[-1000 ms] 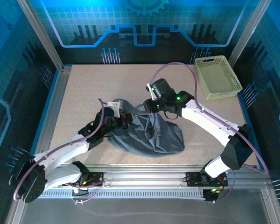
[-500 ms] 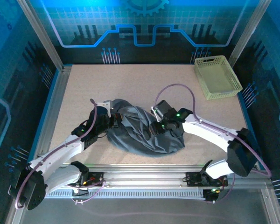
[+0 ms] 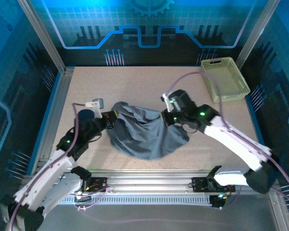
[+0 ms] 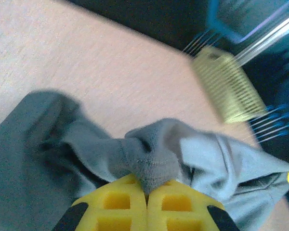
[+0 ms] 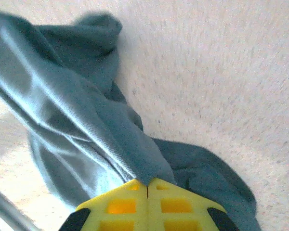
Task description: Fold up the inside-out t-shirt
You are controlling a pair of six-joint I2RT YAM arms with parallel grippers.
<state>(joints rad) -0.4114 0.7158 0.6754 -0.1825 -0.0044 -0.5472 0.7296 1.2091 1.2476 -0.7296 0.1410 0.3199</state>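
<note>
- the left arm (image 3: 53,166) rises from its base at 7 o'clock of the top view and stretches high above the table toward 1 o'clock. its wrist is turned so the left gripper (image 3: 111,120) meets the cloth's 9 o'clock edge.
- in the left wrist view its yellow fingers (image 4: 115,204) are pressed together, clenched on a seamed fold of the t-shirt (image 3: 144,137).
- the right arm (image 3: 231,139) leaves its base at 5 o'clock, swings out toward 3 o'clock and bends back toward the centre. the right gripper (image 3: 166,120) sits at the cloth's 2 o'clock edge.
- in the right wrist view its 2 yellow fingers (image 5: 178,204) are squeezed tight, grasping a ridge of fabric that runs off toward 10 o'clock.
- the t-shirt is dark slate-grey and crumpled. it lies mid-table, a little toward 6 o'clock, with its far edge drawn between the 2 grippers and its bulk sagging toward 6 o'clock.
- the table (image 3: 135,86) is speckled beige and bare around the cloth.
- a pale yellow-green basket (image 3: 209,82) stands in the 1 o'clock corner, well apart from the t-shirt.
- an aluminium rail (image 3: 149,180) runs along the near edge at 6 o'clock, and metal posts (image 3: 41,33) rise at the far corners.
- the back wall (image 3: 144,19) at 12 o'clock is blue with a circuit pattern.
</note>
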